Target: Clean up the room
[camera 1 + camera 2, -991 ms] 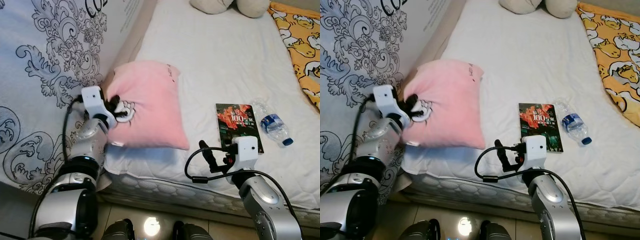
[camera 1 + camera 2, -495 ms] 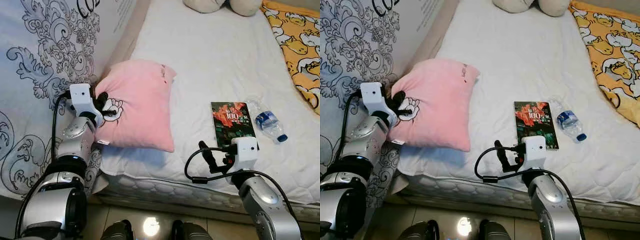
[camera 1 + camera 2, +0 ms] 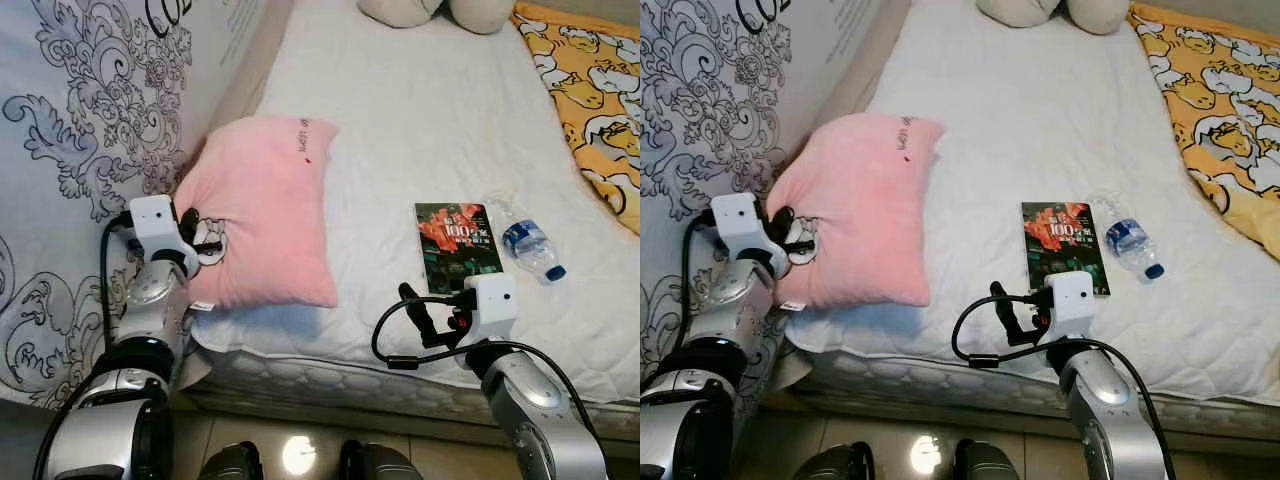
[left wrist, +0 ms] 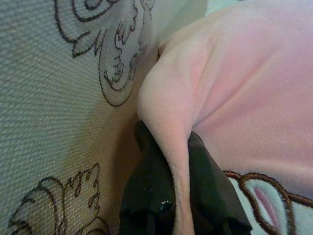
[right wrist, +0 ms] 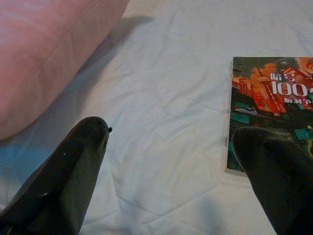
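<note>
Currently the left gripper [image 3: 195, 233] pinches the left side of the pink pillow [image 3: 262, 207], lying on the bed [image 3: 420, 110]. The right gripper [image 5: 171, 161] hangs released. Book [image 3: 458, 240] and bottle [image 3: 526, 243] remain uncollected; tidying appears early.

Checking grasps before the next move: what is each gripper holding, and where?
The left gripper pinches the pink pillow by its left side. The right gripper is open, holding nothing.
</note>
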{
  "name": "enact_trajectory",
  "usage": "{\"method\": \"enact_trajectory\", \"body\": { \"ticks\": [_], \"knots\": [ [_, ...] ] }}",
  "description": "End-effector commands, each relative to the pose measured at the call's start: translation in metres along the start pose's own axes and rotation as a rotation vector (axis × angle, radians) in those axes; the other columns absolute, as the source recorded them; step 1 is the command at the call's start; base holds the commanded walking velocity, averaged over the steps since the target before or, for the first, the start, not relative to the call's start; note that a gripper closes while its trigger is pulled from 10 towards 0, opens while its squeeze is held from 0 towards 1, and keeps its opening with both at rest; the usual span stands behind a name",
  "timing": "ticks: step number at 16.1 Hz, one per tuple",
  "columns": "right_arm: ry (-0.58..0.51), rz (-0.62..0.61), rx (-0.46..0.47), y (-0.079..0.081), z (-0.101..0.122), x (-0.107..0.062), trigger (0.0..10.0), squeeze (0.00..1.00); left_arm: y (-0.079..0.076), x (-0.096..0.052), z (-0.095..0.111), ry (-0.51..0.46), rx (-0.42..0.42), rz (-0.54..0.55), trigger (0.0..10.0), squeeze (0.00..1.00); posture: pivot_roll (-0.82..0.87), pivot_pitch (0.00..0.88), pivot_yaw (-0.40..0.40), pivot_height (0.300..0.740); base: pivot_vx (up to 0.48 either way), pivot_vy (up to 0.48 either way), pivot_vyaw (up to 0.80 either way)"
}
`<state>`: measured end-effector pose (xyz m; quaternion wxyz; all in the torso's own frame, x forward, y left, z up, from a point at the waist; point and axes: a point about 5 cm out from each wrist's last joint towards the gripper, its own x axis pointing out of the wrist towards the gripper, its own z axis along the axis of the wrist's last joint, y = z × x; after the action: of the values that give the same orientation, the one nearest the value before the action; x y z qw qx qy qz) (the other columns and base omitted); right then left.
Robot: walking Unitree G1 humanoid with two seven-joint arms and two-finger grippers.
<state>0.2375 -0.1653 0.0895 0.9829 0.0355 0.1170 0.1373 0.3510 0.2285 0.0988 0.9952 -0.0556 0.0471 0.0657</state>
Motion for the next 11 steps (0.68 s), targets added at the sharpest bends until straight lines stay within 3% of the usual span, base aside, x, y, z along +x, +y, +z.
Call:
{"method": "enact_trajectory", "body": {
  "ticks": [1, 6, 8, 11],
  "knots": [
    [0.016, -0.01, -0.005, -0.005, -0.002, -0.001, 10.0, 0.22, 0.022, -0.003, 0.0, 0.004, 0.051, 0.069, 0.0, 0.0, -0.15, 0.144, -0.093, 0.74, 0.0, 0.0, 0.0],
    [0.015, -0.01, -0.001, -0.003, -0.003, -0.001, 10.0, 0.22, 0.024, 0.007, 0.03, -0.062, 0.132, -0.002, 0.0, 0.0, -0.15, 0.141, -0.081, 0.74, 0.0, 0.0, 0.0],
    [0.016, -0.016, 0.002, -0.003, -0.004, -0.002, 10.0, 0.22, 0.017, 0.008, 0.027, -0.047, 0.163, -0.045, 0.0, 0.0, -0.16, 0.142, -0.077, 0.74, 0.0, 0.0, 0.0],
    [0.018, -0.026, 0.005, -0.004, -0.005, -0.005, 10.0, 0.22, 0.018, 0.006, 0.02, -0.018, 0.249, -0.05, 0.0, 0.0, -0.16, 0.146, -0.073, 0.74, 0.0, 0.0, 0.0]
  ]
}}
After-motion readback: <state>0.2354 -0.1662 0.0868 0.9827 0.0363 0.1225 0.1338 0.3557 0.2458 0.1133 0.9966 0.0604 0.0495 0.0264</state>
